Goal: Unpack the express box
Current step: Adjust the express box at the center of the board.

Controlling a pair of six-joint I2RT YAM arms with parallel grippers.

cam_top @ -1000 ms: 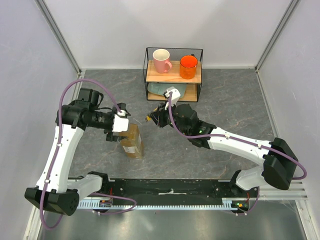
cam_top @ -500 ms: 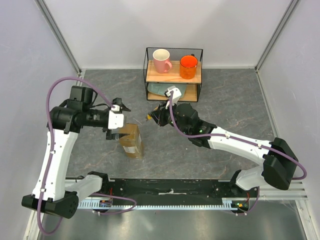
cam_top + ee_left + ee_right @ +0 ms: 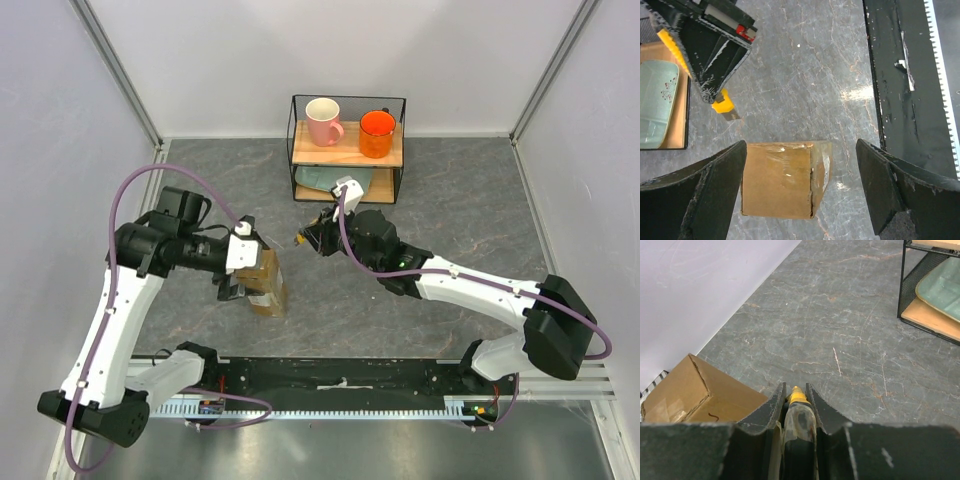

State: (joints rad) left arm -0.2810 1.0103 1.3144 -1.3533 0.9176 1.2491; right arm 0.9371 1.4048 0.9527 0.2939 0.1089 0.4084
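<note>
The express box, a brown taped cardboard parcel, stands on the grey floor left of centre. It also shows in the left wrist view and at the lower left of the right wrist view. My left gripper is open just above it. In the left wrist view its fingers stand wide apart on either side of the box, the left finger close to the box's edge. My right gripper is shut on a yellow utility knife, held in the air to the box's right, tip towards it. The knife also shows in the left wrist view.
A black wire shelf stands at the back, with a pink mug and an orange mug on top and a pale green plate on its lower board. A black rail runs along the near edge.
My left gripper drew back to the left, then came in again and now sits over the box. The right arm and the box have not moved.
</note>
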